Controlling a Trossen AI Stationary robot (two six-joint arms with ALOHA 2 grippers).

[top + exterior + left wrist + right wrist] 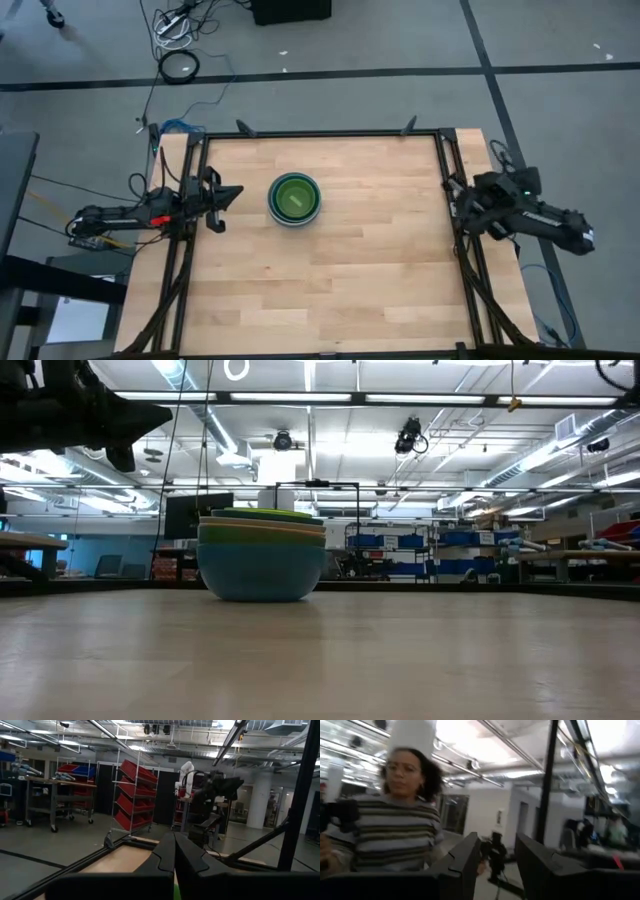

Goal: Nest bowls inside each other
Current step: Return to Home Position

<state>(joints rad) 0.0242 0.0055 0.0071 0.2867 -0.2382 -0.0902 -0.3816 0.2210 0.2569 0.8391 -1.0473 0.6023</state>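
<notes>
The bowls (294,198) stand nested in one stack left of the table's middle, resting on the base of the outermost bowl. From above, a lime green bowl sits innermost, with darker green and grey-blue rims around it. The low view shows the bowls (262,555) from the side, a teal-blue one outermost. My left gripper (232,192) is shut, raised at the table's left edge and pointing toward the stack. It touches nothing. My right gripper (497,855) is open with nothing between its fingers. It hangs raised over the table's right edge (453,190).
A black frame rail (320,133) runs around the wooden table top (350,280). A person in a striped top (395,835) stands in the room beyond the table in the right wrist view. Cables (180,65) lie on the floor behind the table.
</notes>
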